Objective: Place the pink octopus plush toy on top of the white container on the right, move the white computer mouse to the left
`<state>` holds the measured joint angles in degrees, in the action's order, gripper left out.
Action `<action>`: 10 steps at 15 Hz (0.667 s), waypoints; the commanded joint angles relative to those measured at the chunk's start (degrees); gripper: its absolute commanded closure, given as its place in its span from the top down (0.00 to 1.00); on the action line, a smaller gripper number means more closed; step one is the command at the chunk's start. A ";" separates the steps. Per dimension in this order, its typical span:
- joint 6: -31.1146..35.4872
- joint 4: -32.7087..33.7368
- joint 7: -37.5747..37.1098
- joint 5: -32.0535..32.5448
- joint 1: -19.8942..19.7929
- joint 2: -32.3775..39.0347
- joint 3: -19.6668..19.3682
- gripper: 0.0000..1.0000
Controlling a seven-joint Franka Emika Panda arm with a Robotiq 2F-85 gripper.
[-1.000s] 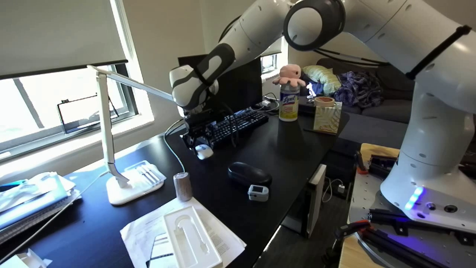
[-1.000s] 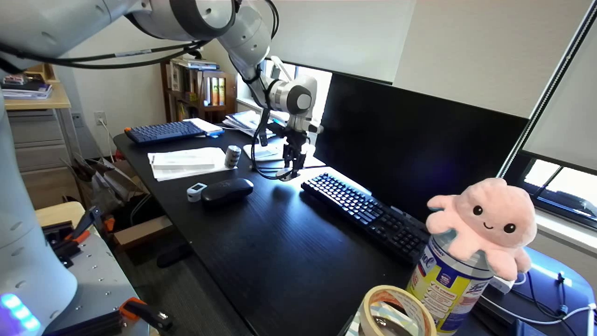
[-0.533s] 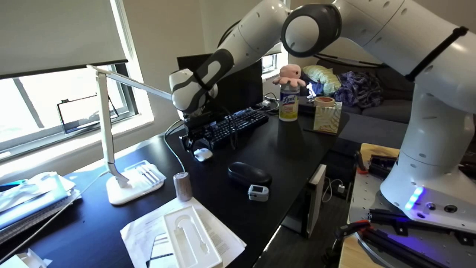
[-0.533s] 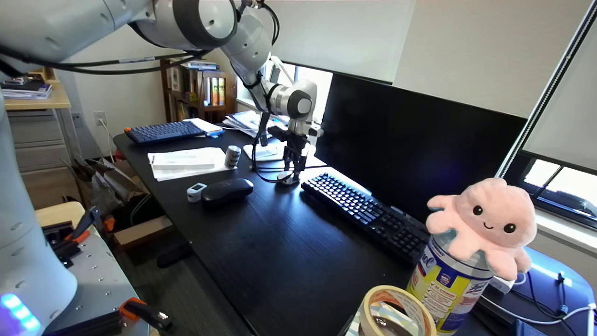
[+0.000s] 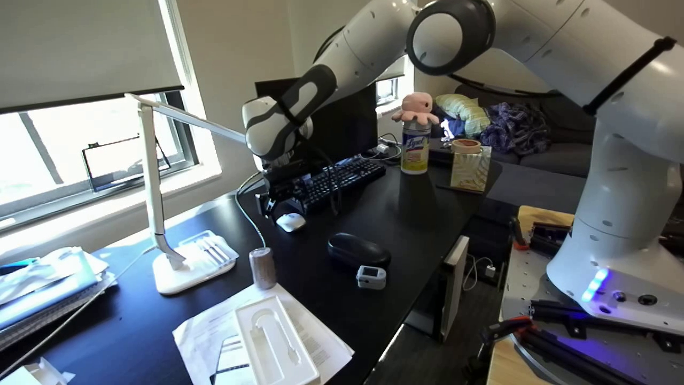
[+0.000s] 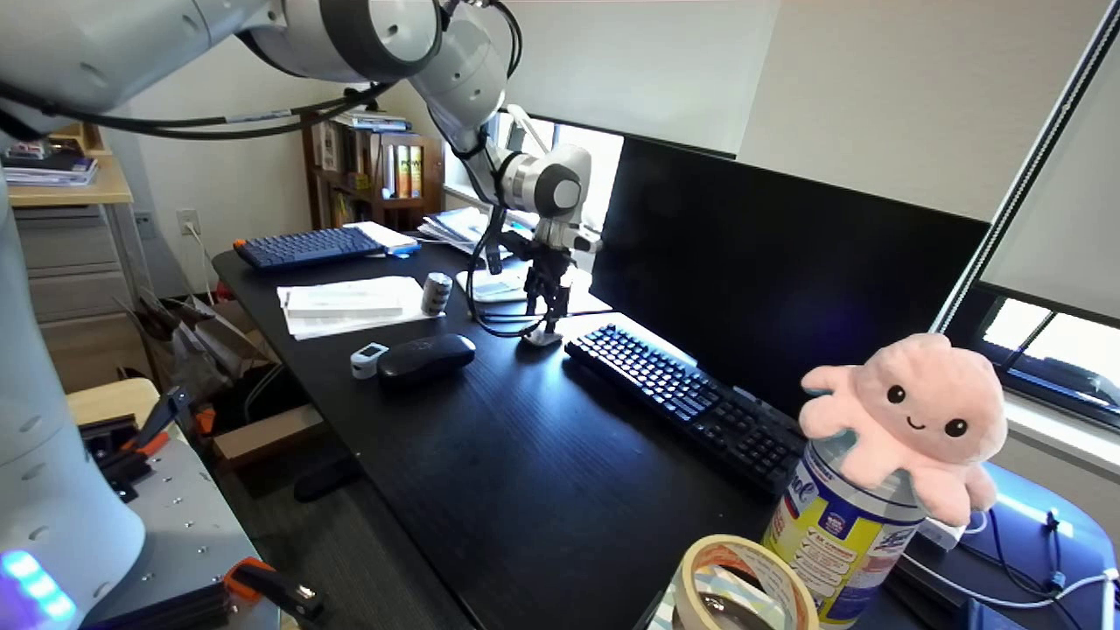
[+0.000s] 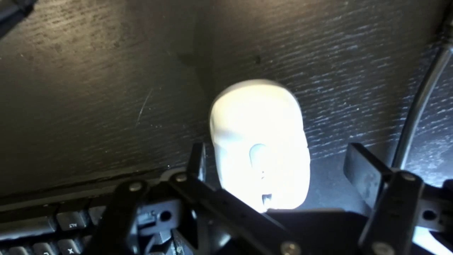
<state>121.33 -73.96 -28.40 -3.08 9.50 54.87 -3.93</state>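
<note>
The white computer mouse (image 5: 291, 222) lies flat on the dark desk near the keyboard's end; it also shows in an exterior view (image 6: 544, 339) and the wrist view (image 7: 262, 131). My gripper (image 7: 277, 164) is open, with one finger on each side of the mouse and a gap to both. In both exterior views the gripper (image 5: 273, 206) (image 6: 544, 313) is low, just over the mouse. The pink octopus plush toy (image 6: 927, 407) sits on top of the white Lysol container (image 6: 840, 534); both the plush (image 5: 416, 107) and the container (image 5: 415, 149) show in both exterior views.
A black keyboard (image 5: 347, 176) and monitor (image 6: 770, 280) stand beside the gripper. A black case (image 5: 358, 250), a small white device (image 5: 371, 277), a can (image 5: 262, 268), a lamp (image 5: 184, 267), papers (image 5: 326, 342) and a tape roll (image 6: 700, 604) are on the desk. A cable (image 5: 248, 214) runs near the mouse.
A second ago the gripper held the mouse slightly above the desk. The mouse was lowered onto the desk and let go. The gripper has opened. The plush has not moved.
</note>
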 commanded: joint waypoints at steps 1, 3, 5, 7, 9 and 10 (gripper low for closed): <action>0.42 -12.90 3.08 1.24 1.39 -10.61 0.94 1.00; 0.29 -17.89 2.47 2.69 2.94 -14.74 0.42 1.00; 0.74 -23.49 2.93 3.66 3.44 -19.35 0.70 1.00; 2.27 -29.24 3.90 3.05 2.51 -24.04 1.29 1.00; 3.78 -35.03 0.14 2.23 2.07 -29.02 0.33 1.00; 5.25 -38.00 -0.22 1.52 1.36 -31.63 0.30 1.00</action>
<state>122.42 -100.81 -26.89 -0.61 12.63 32.43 -3.59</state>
